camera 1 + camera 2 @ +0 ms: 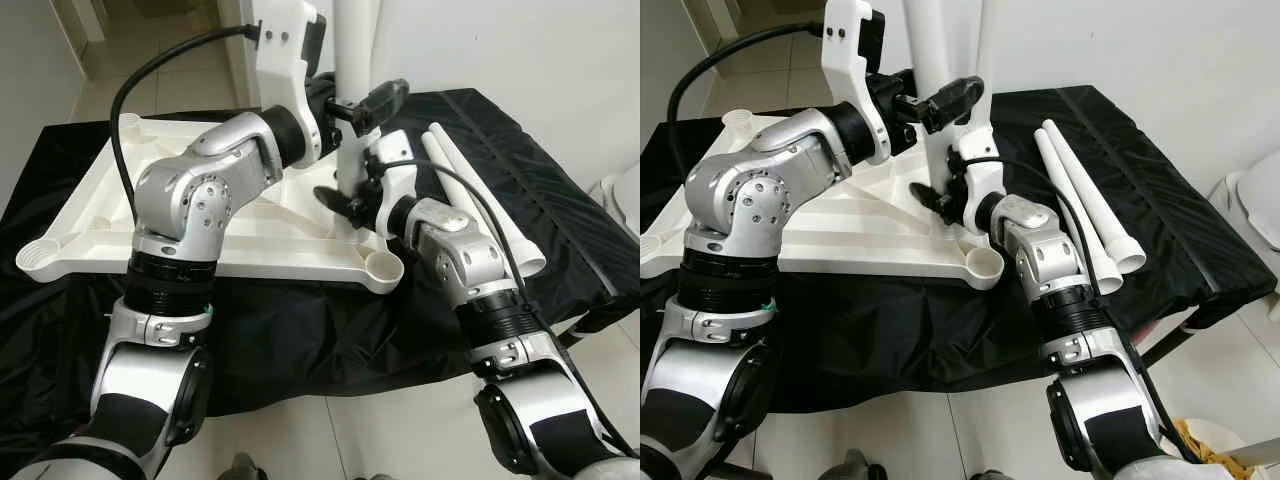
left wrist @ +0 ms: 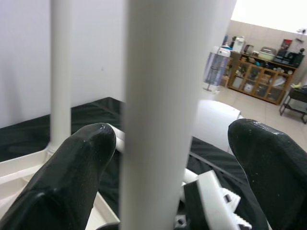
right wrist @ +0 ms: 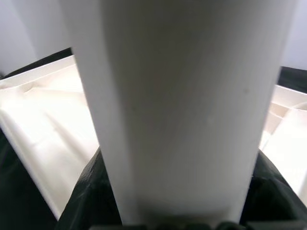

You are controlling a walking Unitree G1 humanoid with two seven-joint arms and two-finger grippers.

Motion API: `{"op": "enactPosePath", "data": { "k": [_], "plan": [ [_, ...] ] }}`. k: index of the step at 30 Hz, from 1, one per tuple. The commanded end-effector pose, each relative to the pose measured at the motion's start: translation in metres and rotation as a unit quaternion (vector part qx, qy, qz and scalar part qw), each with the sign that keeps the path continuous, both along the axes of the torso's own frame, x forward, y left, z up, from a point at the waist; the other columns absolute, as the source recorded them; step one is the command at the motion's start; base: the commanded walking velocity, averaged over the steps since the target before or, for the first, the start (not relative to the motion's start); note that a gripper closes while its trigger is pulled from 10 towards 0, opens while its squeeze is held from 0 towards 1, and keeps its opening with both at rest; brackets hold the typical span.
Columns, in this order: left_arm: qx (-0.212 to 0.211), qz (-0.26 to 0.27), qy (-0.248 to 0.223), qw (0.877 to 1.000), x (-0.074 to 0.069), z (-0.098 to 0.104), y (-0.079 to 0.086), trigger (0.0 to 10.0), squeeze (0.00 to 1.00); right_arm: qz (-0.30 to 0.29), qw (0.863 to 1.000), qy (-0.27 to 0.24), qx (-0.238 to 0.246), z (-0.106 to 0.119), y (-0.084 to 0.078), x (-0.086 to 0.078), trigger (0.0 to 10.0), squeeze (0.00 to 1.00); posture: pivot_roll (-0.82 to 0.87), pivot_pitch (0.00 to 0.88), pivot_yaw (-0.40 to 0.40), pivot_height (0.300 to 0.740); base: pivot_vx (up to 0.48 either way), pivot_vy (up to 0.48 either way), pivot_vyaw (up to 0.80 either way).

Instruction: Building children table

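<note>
The white tabletop (image 1: 250, 240) lies upside down on a black cloth. A white table leg (image 1: 357, 50) stands upright on its far right part. My left gripper (image 1: 360, 100) straddles this leg high up, open, with a thin gap showing beside each of its fingers (image 2: 81, 163). Low down near the foot of the leg, my right gripper (image 1: 345, 200) is shut on it, the black fingers (image 3: 91, 191) pressed against both sides. A second upright leg (image 2: 60, 72) stands behind in the left wrist view. Two loose legs (image 1: 480, 200) lie on the cloth to the right.
The black cloth (image 1: 300, 330) covers a low platform, with tiled floor in front and to the right. Open corner sockets (image 1: 385, 268) (image 1: 35, 255) sit at the tabletop's near edge. A white rounded object (image 1: 1260, 190) stands at the far right. A white wall rises behind.
</note>
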State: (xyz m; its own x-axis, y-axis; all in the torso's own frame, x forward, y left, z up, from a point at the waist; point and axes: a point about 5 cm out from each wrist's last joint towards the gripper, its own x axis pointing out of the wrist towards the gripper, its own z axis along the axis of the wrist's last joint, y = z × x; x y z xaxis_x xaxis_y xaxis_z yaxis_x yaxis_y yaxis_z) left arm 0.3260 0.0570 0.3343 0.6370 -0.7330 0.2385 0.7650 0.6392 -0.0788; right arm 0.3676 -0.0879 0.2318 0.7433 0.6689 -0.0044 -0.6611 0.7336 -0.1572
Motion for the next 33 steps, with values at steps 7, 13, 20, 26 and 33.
{"op": "enactPosePath", "data": {
  "k": [7,13,20,26,33],
  "plan": [
    [-0.023,0.067,0.017,0.997,0.009,-0.006,0.022,10.0,0.00,-0.081,0.995,-0.005,0.052,0.003,-0.020,0.008,10.0,0.00,-0.03,0.038,0.021,0.740,0.000,0.000,0.00],
    [-0.018,0.087,0.016,0.996,0.009,-0.018,0.029,10.0,0.00,-0.107,0.992,-0.014,0.069,-0.001,-0.030,0.004,10.0,0.00,-0.03,0.033,0.017,0.740,0.000,0.000,0.00],
    [-0.001,0.108,0.012,0.994,0.007,-0.039,0.030,10.0,0.00,-0.135,0.985,-0.023,0.109,-0.006,-0.033,-0.005,10.0,0.00,-0.04,0.028,0.013,0.740,0.000,0.000,0.00],
    [0.034,0.079,-0.013,0.996,-0.008,-0.070,0.019,10.0,0.00,-0.152,0.980,-0.059,0.115,-0.006,-0.038,-0.020,10.0,0.00,-0.06,0.025,0.012,0.740,0.000,0.000,0.00],
    [0.057,0.085,-0.026,0.994,-0.015,-0.086,0.016,10.0,0.00,-0.172,0.975,-0.084,0.114,-0.004,-0.045,-0.024,10.0,0.00,-0.07,0.022,0.011,0.740,0.000,0.000,0.00]
  ]
}}
